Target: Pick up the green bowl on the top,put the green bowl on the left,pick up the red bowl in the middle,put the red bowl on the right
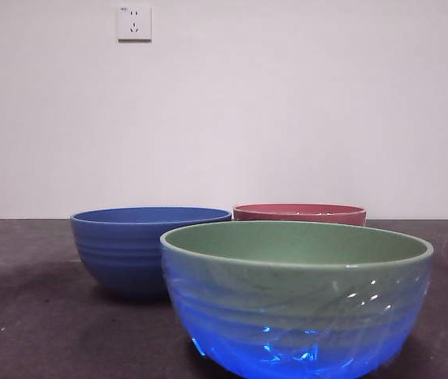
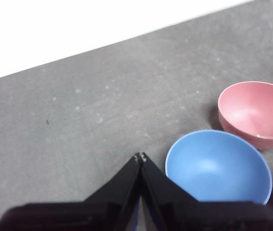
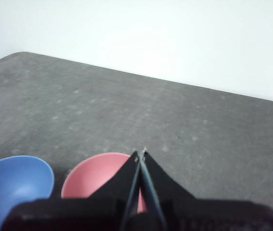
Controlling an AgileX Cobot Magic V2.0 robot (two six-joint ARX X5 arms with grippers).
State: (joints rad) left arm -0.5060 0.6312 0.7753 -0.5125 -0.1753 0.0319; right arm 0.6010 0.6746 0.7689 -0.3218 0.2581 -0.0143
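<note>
Behind green bowl (image 1: 296, 296): blue bowl (image 1: 141, 247), red bowl (image 1: 299, 213)

The green bowl (image 1: 296, 296) is seen upright on the table, nearest the front camera, glossy, faintly ribbed. The red bowl (image 1: 300, 213) is set upright behind it, empty, only its rim shown.

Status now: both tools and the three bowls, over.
Left tool shut, empty, high above the table. Right tool shut, empty, above red bowl. Green bowl stands alone, nearest front camera. All three apart.
</note>
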